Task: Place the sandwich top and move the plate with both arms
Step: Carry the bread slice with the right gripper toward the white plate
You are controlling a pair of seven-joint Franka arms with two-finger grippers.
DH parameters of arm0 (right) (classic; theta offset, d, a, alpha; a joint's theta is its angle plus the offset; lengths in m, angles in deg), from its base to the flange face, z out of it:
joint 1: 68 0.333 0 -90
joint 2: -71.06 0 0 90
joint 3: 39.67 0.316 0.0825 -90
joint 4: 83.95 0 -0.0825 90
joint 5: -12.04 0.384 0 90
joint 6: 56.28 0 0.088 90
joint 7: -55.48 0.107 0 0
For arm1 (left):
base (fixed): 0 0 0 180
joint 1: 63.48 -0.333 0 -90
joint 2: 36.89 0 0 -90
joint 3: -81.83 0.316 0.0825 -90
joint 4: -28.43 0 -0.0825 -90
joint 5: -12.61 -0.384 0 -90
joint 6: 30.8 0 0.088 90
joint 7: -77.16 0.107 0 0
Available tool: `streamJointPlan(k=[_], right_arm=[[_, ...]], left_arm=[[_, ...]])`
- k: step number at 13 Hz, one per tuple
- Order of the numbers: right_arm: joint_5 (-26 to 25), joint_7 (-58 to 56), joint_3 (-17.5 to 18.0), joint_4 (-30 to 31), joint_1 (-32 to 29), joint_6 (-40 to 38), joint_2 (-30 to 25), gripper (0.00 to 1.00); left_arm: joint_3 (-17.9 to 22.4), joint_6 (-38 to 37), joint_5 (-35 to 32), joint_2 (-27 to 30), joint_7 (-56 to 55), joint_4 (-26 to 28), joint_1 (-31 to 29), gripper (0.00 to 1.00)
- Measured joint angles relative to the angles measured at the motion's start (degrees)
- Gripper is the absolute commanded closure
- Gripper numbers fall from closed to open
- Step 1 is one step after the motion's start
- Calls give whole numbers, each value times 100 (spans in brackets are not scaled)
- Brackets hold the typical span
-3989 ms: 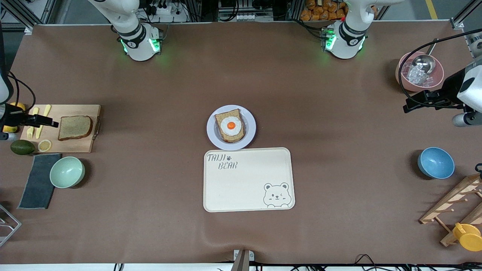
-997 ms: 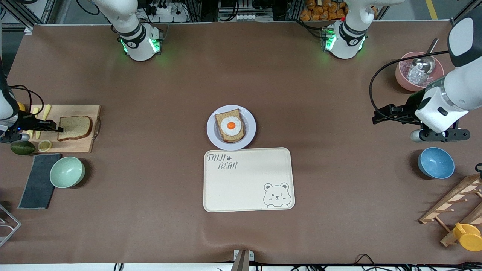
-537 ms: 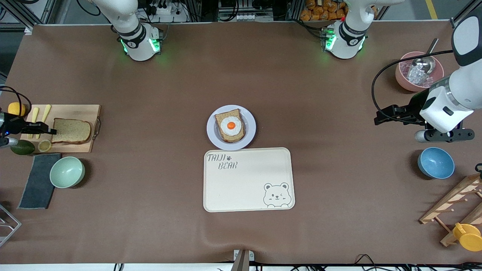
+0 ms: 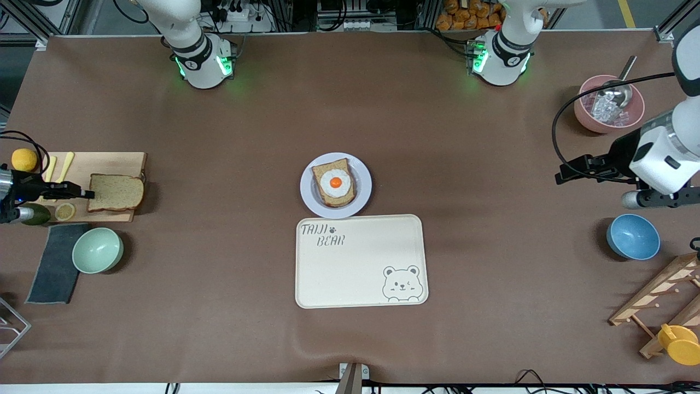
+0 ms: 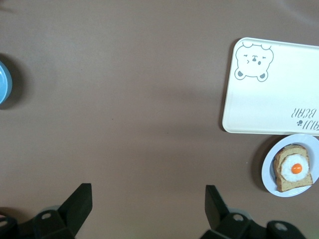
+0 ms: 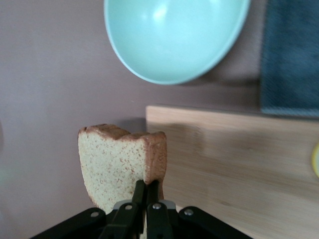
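Above the cutting board point(image 4: 106, 164), right gripper point(image 4: 82, 193) pinches the sandwich top point(image 4: 116, 192) by one thin edge; it may tear free. Left gripper point(image 5: 147, 204) waits, spread.

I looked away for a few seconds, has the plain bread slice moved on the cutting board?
Yes. The bread slice, pinched by the right gripper, has shifted toward the plate end of the cutting board and now overhangs that edge.

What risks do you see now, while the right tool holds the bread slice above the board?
1. The right tool pinches the speckled tan bread slice only at one crust edge, so it may sag or tear.
2. Landing off-centre on the fried-egg slice on the round pale plate seems possible.
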Motion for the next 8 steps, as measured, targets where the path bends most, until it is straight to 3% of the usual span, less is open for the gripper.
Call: streamJointPlan(k=[8], right_arm=[[373, 961, 29, -129, 711, -385, -127, 100]], left_arm=[[-26, 7, 39, -42, 0, 45, -19, 0]])
